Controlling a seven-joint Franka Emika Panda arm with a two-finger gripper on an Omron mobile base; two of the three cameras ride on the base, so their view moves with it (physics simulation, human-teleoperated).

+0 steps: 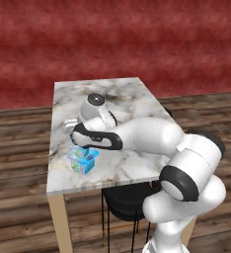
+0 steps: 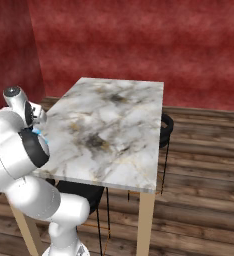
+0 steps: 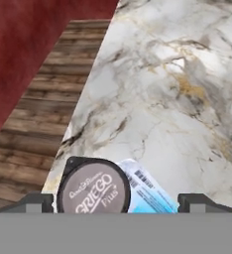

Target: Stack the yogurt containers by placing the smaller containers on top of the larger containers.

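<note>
Fingers (image 3: pixel 38 202) spread wide, holding nothing; small cup (image 3: pixel 93 187) sits between them, light-blue tub (image 3: pixel 150 196) touching at 3 o'clock: centre, then close gently

Lighting even and diffuse in all three views; no single source evident. Rendered frames, moderately bright. Soft highlights on the arm (image 1: pixel 152 136) shells, no hard glare. Worktop (image 2: pixel 124 107) marble evenly lit, without strong cast shadows. Hand view soft: cup (image 3: pixel 93 191) lid lettering slightly blurred. No edge distortion noted.
</note>
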